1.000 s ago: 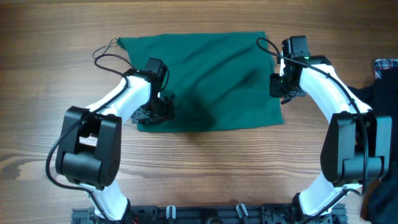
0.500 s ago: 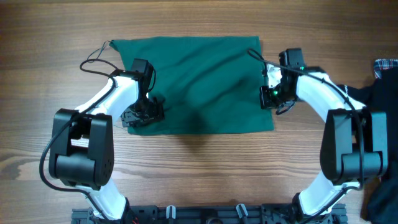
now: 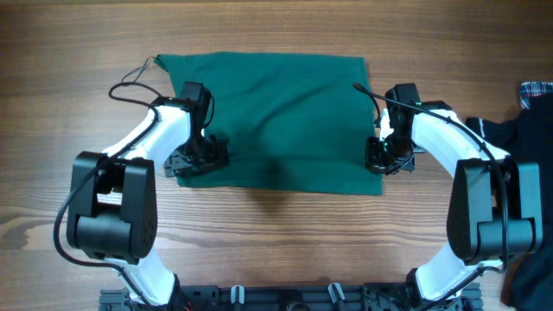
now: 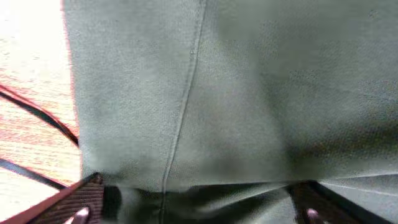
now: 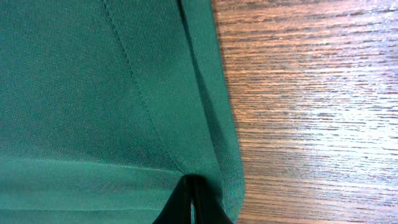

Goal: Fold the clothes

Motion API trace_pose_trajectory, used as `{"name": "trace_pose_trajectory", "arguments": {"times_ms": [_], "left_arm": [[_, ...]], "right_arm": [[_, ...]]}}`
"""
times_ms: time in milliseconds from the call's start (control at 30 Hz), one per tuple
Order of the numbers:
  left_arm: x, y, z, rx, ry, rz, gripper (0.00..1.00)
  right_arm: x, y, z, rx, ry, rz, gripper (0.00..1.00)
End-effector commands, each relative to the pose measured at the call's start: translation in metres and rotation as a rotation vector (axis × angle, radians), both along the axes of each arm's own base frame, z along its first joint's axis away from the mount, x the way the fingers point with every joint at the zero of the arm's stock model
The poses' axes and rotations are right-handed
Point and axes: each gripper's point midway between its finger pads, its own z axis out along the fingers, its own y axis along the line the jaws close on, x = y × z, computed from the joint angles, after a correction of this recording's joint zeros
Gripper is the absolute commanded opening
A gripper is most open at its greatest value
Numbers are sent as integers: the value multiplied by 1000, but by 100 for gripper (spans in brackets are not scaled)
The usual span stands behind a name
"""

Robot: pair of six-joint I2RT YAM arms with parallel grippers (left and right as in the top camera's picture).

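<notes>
The clothes (image 3: 276,112), one plain dark green garment, lie spread flat on the wooden table, with thin cord loops (image 3: 130,76) at the far left corner. My left gripper (image 3: 197,159) is over the near left corner. In the left wrist view this left gripper (image 4: 196,214) is open, its fingers (image 4: 81,202) wide apart, with a loose fold of the clothes (image 4: 236,93) lying between them. My right gripper (image 3: 385,159) is at the near right edge. In the right wrist view this right gripper (image 5: 193,208) is shut, pinching the hem of the clothes (image 5: 93,93).
A black garment (image 3: 529,138) and a plaid cloth (image 3: 537,90) lie at the right edge of the table. Bare wood (image 5: 311,93) lies just right of the hem. Black cords (image 4: 37,118) cross the wood left of the garment.
The garment and both arms shifted left. The right gripper then slid toward the near right corner along the hem. The left jaws opened wider over the fabric.
</notes>
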Motion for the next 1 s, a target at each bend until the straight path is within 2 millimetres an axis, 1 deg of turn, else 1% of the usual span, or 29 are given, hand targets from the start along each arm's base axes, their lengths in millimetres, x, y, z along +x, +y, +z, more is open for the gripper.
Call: {"name": "trace_pose_trajectory", "arguments": {"times_ms": [0, 67, 100, 133, 167, 200, 233, 267, 300, 333, 367, 400, 433, 500, 567, 633, 667, 700, 733, 767, 800, 833, 867, 900, 933, 967], "left_arm": [[2, 24, 2, 137, 50, 3, 100], [44, 18, 53, 113, -93, 12, 100], [67, 14, 81, 97, -187, 19, 100], [93, 10, 118, 76, -311, 29, 100], [105, 8, 138, 65, -374, 33, 100], [123, 6, 168, 49, -470, 38, 100], [137, 4, 187, 37, -541, 43, 100], [159, 5, 205, 24, -649, 59, 100], [166, 7, 209, 20, -681, 68, 100], [179, 13, 213, 9, -727, 93, 100], [188, 23, 215, -5, -759, 170, 100], [194, 29, 216, -35, -778, 222, 100], [203, 34, 219, -117, -804, 272, 100], [211, 38, 224, -223, -822, 311, 100], [219, 43, 221, -295, -826, 339, 100], [234, 49, 210, -302, -846, 337, 100], [234, 51, 201, -277, -830, 308, 100], [236, 51, 192, -275, -816, 310, 100], [239, 51, 186, -275, -811, 311, 99], [244, 51, 172, -275, -795, 320, 96], [245, 51, 163, -273, -778, 323, 95], [246, 51, 149, -270, -753, 327, 95], [247, 52, 133, -267, -722, 336, 95], [247, 52, 124, -269, -703, 355, 95], [247, 55, 107, -282, -664, 450, 97], [247, 57, 97, -295, -639, 526, 96]], "right_arm": [[-18, -26, -21, -140, 80, -14, 4], [-17, -26, -22, -139, 75, -14, 5], [-17, -25, -22, -135, 76, -15, 7], [-17, -21, -22, -114, 77, -16, 11], [-17, -20, -22, -104, 76, -17, 13], [-14, -18, -22, -93, 64, -14, 17], [-11, -16, -22, -82, 54, -10, 19], [-4, -9, -18, -42, 34, 12, 27], [1, -7, -15, -28, 24, 11, 34], [11, -3, -6, -7, 7, 10, 40], [22, -2, 4, -6, -14, 10, 43], [34, 0, 15, -1, -40, 21, 47], [49, 2, 30, 3, -78, 25, 50], [69, 9, 52, 24, -134, 36, 52], [94, 25, 84, 71, -227, 55, 56], [123, 33, 107, 84, -341, 70, 66], [141, 36, 117, 92, -424, 91, 55], [156, 41, 123, 105, -495, 124, 43], [165, 44, 127, 106, -539, 139, 38], [186, 53, 138, 115, -642, 153, 31], [196, 59, 145, 121, -697, 165, 26], [207, 69, 149, 131, -757, 179, 25], [214, 78, 148, 139, -789, 195, 25], [218, 84, 147, 144, -805, 206, 25], [225, 95, 137, 149, -820, 233, 25], [229, 101, 128, 144, -830, 265, 25]]}}
